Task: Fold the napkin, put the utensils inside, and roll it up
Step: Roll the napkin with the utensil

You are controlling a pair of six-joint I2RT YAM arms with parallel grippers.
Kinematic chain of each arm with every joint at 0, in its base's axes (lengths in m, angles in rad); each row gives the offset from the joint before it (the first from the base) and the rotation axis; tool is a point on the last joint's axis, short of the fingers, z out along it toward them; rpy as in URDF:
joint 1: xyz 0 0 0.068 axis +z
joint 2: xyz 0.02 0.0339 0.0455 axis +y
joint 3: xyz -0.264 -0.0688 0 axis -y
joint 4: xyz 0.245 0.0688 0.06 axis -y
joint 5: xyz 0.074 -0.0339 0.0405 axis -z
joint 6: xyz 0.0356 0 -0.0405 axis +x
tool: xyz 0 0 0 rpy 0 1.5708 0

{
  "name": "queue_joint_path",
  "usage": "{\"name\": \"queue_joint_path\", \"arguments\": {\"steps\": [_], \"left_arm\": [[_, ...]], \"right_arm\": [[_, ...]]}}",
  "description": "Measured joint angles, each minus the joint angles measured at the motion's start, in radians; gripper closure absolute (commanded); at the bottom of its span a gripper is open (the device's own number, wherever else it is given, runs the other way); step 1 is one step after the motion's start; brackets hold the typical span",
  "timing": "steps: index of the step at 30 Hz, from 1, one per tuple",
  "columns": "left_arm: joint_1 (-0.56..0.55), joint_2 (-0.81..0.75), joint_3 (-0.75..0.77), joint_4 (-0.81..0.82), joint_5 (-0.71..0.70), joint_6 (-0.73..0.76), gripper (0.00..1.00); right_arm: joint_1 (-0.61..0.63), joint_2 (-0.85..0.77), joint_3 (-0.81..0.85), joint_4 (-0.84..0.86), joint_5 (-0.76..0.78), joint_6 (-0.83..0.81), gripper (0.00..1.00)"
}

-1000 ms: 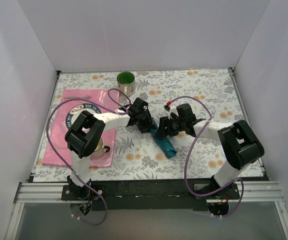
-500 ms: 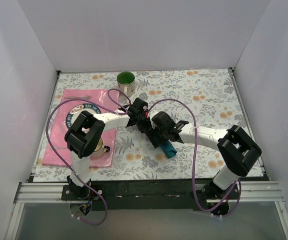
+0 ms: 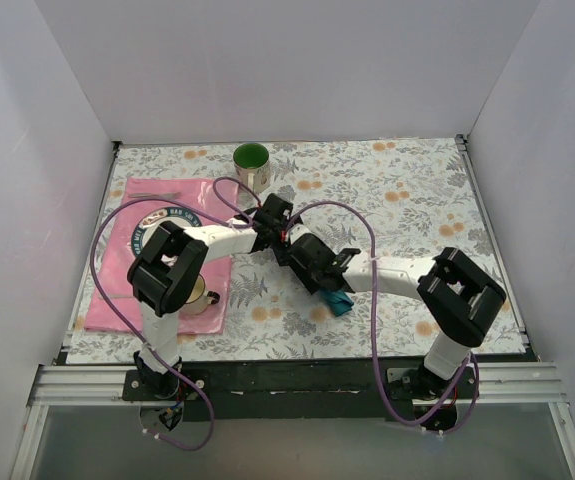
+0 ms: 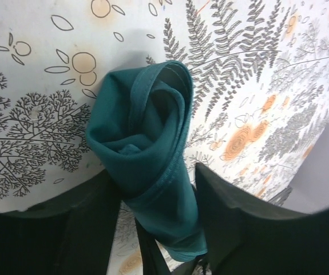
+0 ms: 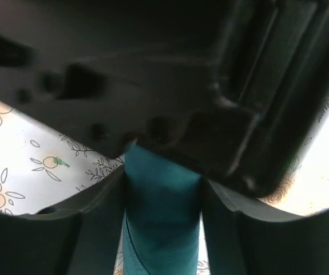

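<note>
**A:** What did the left wrist view show?
**B:** The left pincer (image 4: 157, 172) stood partway open, with both fingers against the one rolled napkin (image 4: 144, 137). The roll lay on the floral tabletop (image 4: 32, 103).
**A:** And the right wrist view?
**B:** The right pincer (image 5: 163, 186) gripped that roll, cloth filling its gap. The left pincer's dark body blocked everything above.
**A:** And from the top?
**B:** The two pincers met mid-tabletop, hiding the roll except for one teal end. One green mug (image 3: 251, 162) stood behind them. One pink placemat (image 3: 112, 290) lay at the left, partly under the left arm.
</note>
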Motion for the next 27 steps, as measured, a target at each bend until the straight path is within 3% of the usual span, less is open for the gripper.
{"name": "queue_joint_path", "arguments": {"steps": [4, 10, 18, 27], "left_arm": [[0.011, -0.021, -0.014, 0.01, 0.002, 0.01, 0.29], [0.047, -0.072, -0.057, -0.011, 0.014, 0.028, 0.21], [0.057, -0.083, -0.058, -0.044, 0.02, 0.031, 0.16], [0.018, -0.024, 0.012, -0.05, 0.037, -0.01, 0.19]], "right_arm": [[-0.028, -0.003, -0.016, 0.034, -0.039, 0.014, 0.51], [-0.132, -0.038, -0.071, 0.108, -0.224, 0.027, 0.55], [-0.285, -0.046, -0.114, 0.217, -0.55, 0.054, 0.57], [-0.38, -0.04, -0.161, 0.296, -0.809, 0.118, 0.58]]}}
